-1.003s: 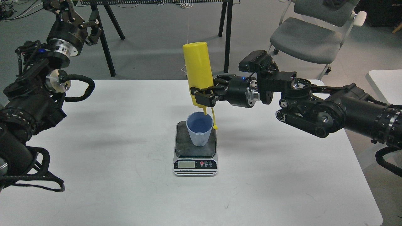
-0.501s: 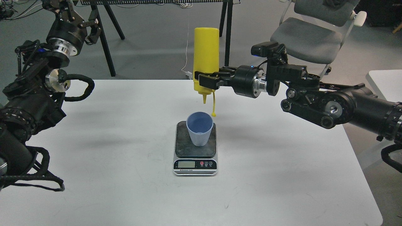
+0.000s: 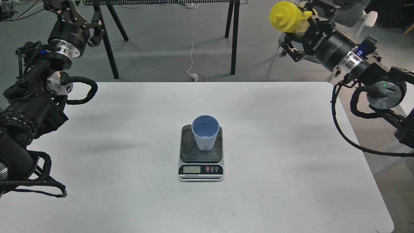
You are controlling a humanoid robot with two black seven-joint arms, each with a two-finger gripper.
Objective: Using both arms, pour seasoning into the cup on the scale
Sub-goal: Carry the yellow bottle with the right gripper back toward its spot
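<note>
The ribbed, tapering cup (image 3: 205,137) stands on the scale's (image 3: 201,154) mottled plate at centre. Upper right, the right gripper (image 3: 299,20) clasps the yellow seasoning (image 3: 285,16); the left gripper's (image 3: 61,6) state cannot be told.

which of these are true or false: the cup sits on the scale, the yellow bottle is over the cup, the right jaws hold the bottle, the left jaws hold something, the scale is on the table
1. The cup stands upright on the scale. True.
2. The yellow bottle is over the cup. False: it is held high at the upper right, well away from the cup.
3. The right gripper holds the bottle. True: its jaws are closed around it, nozzle end facing the camera.
4. The left gripper holds something. False: nothing shows in it, though it is partly cut off at the top edge.
5. The scale rests on the white table. True.
</note>
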